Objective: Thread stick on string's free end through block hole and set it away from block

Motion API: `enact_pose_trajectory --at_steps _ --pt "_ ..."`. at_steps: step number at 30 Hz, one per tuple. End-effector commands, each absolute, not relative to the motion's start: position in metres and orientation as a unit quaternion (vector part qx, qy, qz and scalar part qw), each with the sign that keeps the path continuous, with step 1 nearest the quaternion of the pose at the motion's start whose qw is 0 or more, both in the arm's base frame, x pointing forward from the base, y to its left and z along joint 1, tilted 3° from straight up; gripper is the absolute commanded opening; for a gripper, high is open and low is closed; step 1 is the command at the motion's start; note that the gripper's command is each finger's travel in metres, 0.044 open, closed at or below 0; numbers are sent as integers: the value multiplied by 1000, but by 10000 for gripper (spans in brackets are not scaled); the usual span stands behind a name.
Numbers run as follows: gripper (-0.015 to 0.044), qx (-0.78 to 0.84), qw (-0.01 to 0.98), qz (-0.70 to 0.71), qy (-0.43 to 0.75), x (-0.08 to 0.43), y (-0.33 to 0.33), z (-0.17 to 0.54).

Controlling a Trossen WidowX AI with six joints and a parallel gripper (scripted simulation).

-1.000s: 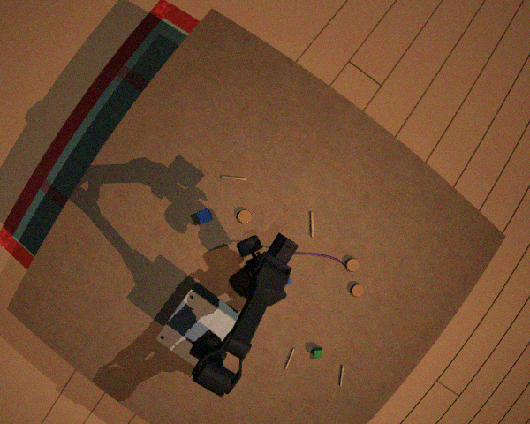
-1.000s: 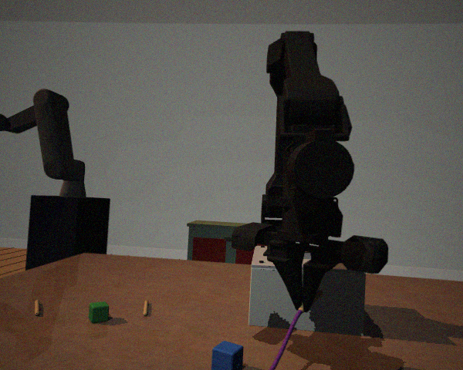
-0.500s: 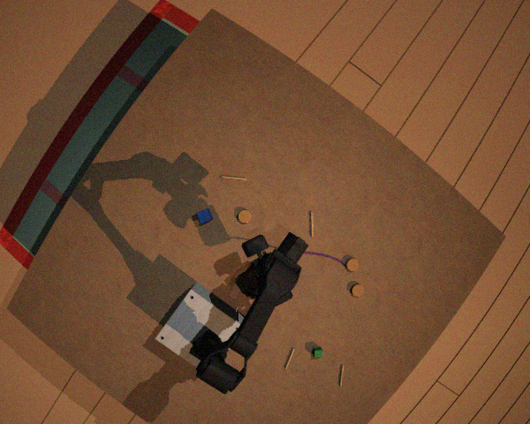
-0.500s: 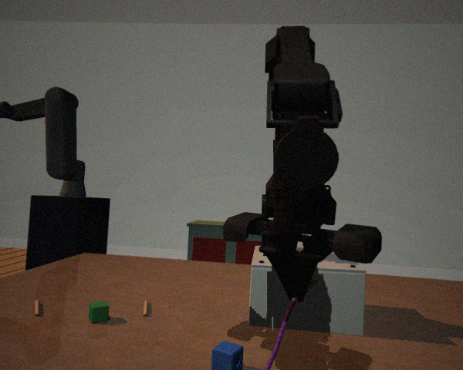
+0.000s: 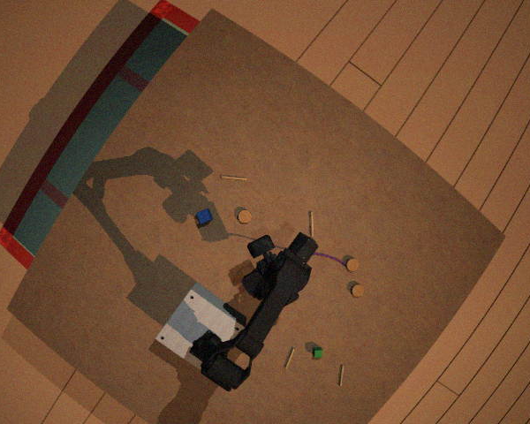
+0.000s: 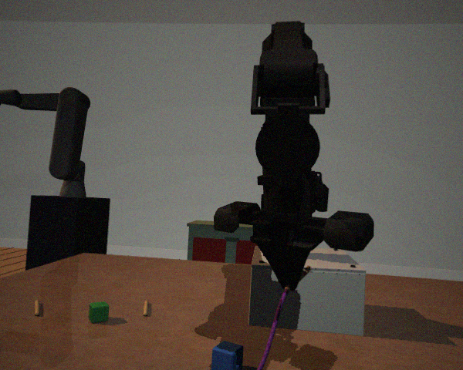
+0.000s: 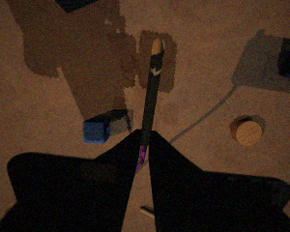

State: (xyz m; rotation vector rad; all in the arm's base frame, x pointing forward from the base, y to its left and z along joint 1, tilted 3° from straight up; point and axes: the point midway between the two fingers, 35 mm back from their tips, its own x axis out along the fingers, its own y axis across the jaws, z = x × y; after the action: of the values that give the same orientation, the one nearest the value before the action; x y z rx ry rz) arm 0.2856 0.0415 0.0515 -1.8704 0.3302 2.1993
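The arm (image 5: pixel 274 296) hides part of the string (image 5: pixel 329 256) from above. The exterior view's bottom edge cuts off the blue cube (image 6: pixel 226 357).

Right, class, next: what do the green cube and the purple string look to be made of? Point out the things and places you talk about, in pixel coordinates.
Green cube (image 5: pixel 317 352) (image 6: pixel 99 312): perhaps painted wood or plastic; its even colour and lack of visible grain leave both open.
Purple string (image 5: pixel 331 256) (image 6: pixel 272 328) (image 7: pixel 142 156): probably soft cord, judging by its thin, curving run.
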Motion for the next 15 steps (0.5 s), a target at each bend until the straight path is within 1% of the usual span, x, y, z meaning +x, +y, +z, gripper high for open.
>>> enact_pose_trajectory --at_steps 1,15 --pt "0 -637 120 754 109 290 40 57" --pt "0 -618 125 769 103 295 30 72"
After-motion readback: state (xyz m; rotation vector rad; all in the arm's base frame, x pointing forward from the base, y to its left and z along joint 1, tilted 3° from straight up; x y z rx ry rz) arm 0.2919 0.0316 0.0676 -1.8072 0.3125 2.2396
